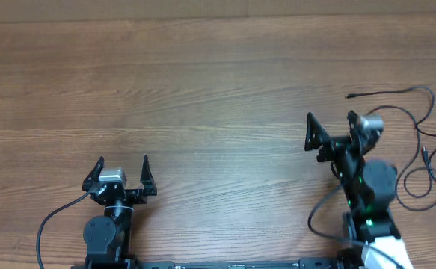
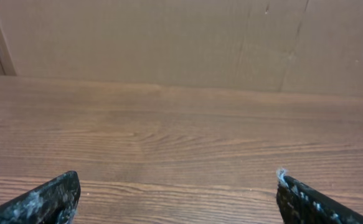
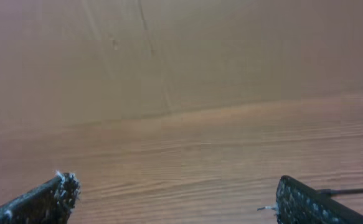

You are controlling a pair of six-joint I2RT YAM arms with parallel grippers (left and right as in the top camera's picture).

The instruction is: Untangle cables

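Note:
Thin black cables (image 1: 419,142) lie as loose strands at the right edge of the wooden table, one with a plug tip (image 1: 350,96) pointing left. One strand shows in the right wrist view (image 3: 352,191) behind the right finger. My right gripper (image 1: 330,127) is open and empty, just left of the cables. My left gripper (image 1: 123,168) is open and empty at the front left, far from the cables. In the left wrist view both fingers frame bare wood (image 2: 177,193). The right wrist view also shows its jaws (image 3: 176,193) wide apart.
The wooden table (image 1: 203,97) fills the view. A wall of brown board (image 2: 169,43) rises at the table's far edge. Thick black arm wires (image 1: 53,220) loop by each arm base at the front.

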